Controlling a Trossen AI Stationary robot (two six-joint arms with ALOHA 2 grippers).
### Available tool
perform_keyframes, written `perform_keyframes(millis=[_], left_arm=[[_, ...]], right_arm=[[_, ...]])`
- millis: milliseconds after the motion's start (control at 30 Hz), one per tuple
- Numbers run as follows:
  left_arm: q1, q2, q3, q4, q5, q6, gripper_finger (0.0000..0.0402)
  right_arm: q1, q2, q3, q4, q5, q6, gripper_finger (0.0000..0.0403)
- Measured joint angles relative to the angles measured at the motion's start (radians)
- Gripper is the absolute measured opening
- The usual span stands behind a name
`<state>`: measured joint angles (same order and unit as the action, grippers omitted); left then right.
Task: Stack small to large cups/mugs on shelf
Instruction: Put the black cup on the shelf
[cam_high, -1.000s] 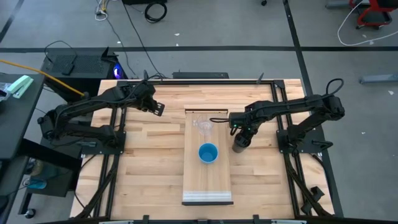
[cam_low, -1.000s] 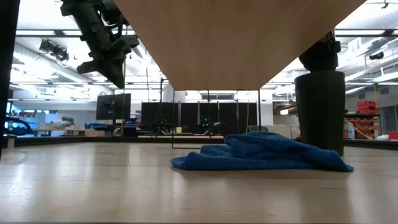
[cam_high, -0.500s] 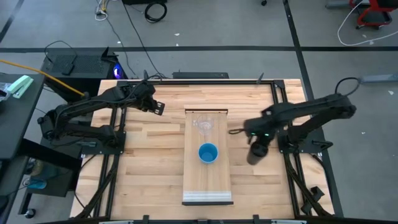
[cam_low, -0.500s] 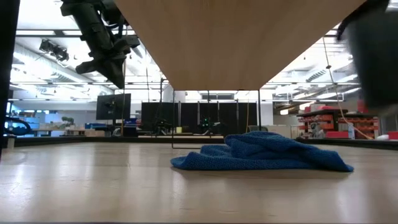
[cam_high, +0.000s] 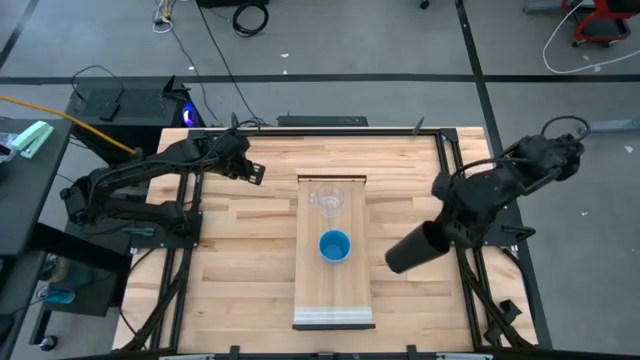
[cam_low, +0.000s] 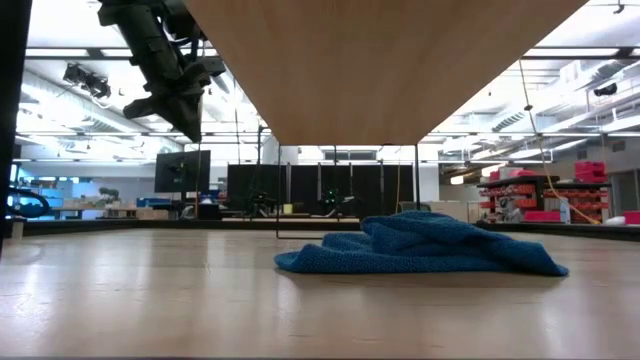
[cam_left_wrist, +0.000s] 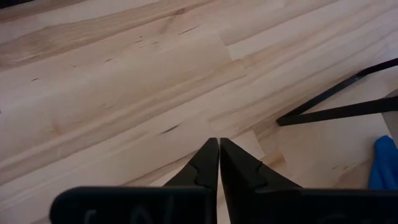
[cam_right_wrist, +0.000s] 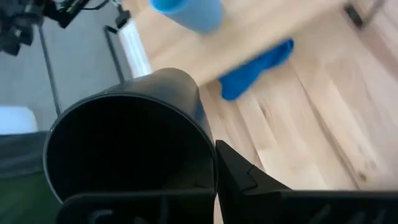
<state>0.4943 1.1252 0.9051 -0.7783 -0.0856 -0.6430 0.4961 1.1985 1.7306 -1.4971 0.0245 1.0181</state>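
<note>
The black cup (cam_high: 410, 250) is held in the right gripper (cam_high: 440, 232), raised off the table and tipped on its side, its open mouth turned toward the arm; in the right wrist view the cup (cam_right_wrist: 134, 140) is seen as a smooth, matte, round tube with a dark hollow interior, and one finger (cam_right_wrist: 239, 177) is pressed against its outer wall, so the jaws are closed on the cup. The gripper and cup are placed just beside the long edge of the shelf (cam_high: 335, 290), a narrow light-wood board with a pale metal strip at one short end, raised above the butcher-block tabletop (cam_high: 240, 260). The blue cup (cam_high: 334, 246) stands upright on the shelf, near the black cup's base and not touching it; its rim is round and its colour bright and opaque. The clear cup (cam_high: 327, 201) stands farther along the shelf, well apart from the right gripper; its walls are transparent and only faintly outlined. A crumpled blue cloth (cam_low: 420, 245) of towel-like texture is noted on the tabletop beneath the shelf. The left gripper (cam_high: 250, 172) is held above the tabletop, well apart from the shelf and all three cups; in the left wrist view its fingers (cam_left_wrist: 202, 168) are pressed together with nothing between them.
</note>
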Motion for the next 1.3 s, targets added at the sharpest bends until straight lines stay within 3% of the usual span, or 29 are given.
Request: perform_keyframes(millis=[767,1300], left_arm=[[0.0,0.0,0.0,0.0,0.0,-0.001,0.0014],[0.0,0.0,0.0,0.0,0.0,-0.002,0.0019]], right_arm=[[-0.023,0.553,0.556,-0.074,0.005,-0.565,0.0001],[-0.025,0.758,0.615,-0.037,0.014,-0.749,0.0001]])
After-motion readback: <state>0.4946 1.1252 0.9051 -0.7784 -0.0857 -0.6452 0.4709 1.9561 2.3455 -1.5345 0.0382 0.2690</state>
